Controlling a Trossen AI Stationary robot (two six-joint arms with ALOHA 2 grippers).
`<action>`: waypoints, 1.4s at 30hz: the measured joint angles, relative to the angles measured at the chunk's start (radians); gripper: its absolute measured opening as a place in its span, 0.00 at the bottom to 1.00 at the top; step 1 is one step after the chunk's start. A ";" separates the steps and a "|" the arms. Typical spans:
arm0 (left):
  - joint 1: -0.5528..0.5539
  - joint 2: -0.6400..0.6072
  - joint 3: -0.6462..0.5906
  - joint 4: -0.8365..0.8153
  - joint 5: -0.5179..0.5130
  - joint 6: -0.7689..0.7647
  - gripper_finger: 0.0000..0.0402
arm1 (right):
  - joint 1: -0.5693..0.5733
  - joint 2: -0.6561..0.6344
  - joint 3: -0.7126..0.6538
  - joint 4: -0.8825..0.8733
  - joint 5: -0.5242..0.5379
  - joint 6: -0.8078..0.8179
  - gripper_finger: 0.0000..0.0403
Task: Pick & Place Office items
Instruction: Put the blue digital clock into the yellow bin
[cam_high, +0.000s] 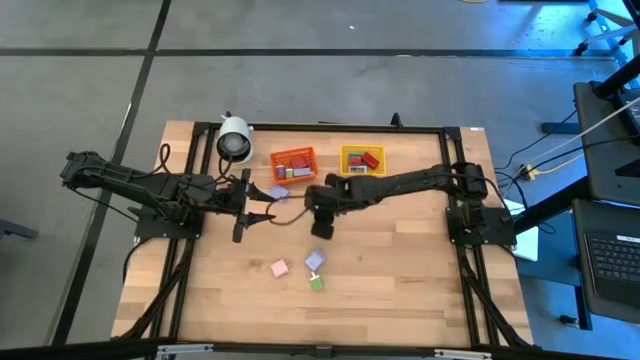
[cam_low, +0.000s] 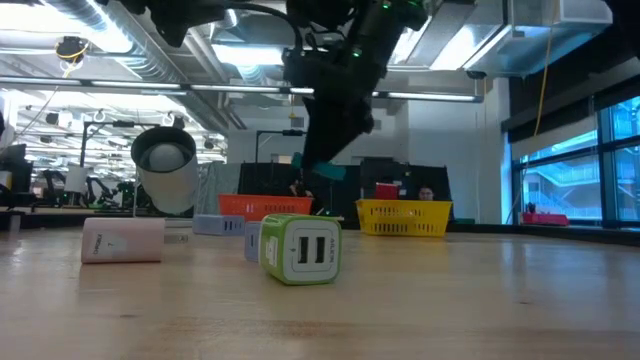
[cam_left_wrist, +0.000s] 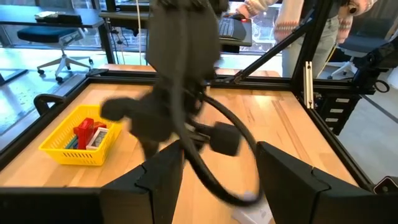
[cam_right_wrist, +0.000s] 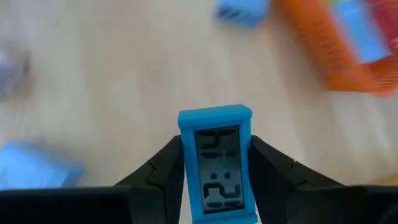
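Note:
My right gripper (cam_high: 320, 226) hangs over the table's middle, shut on a small blue block (cam_right_wrist: 216, 163) with a dark display-like face. In the low view the block (cam_low: 327, 171) shows under the fingers, well above the wood. Loose on the table lie a pink block (cam_high: 279, 268), a lilac block (cam_high: 315, 260), a green-and-white block (cam_low: 300, 248) and a bluish block (cam_high: 279, 192) beside the orange bin. My left gripper (cam_high: 247, 210) waits open at the left with nothing between its fingers (cam_left_wrist: 163, 180). My right gripper pinches the blue block by its two long sides (cam_right_wrist: 185, 163) between the two fingers. The block's top end sticks out past the fingertips. The fingers slant down from above. The block is lifted clear of the table.
An orange mesh bin (cam_high: 293, 163) and a yellow mesh bin (cam_high: 362, 160), both with items inside, stand at the far side. A white cylindrical camera-like object (cam_high: 234, 138) stands far left of them. A person (cam_left_wrist: 298, 25) stands beyond the table. Bare wood lies toward the near edge.

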 joint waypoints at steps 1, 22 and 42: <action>0.000 0.000 0.000 0.000 0.000 0.000 0.49 | -0.015 -0.006 0.007 -0.005 0.012 0.020 0.35; 0.000 0.000 0.000 -0.008 -0.175 -0.011 0.49 | -0.290 -0.221 0.015 0.030 -0.018 0.258 0.35; 0.000 0.000 0.000 -0.009 -0.166 -0.027 0.49 | -0.529 -0.249 -0.117 -0.054 -0.004 0.179 0.35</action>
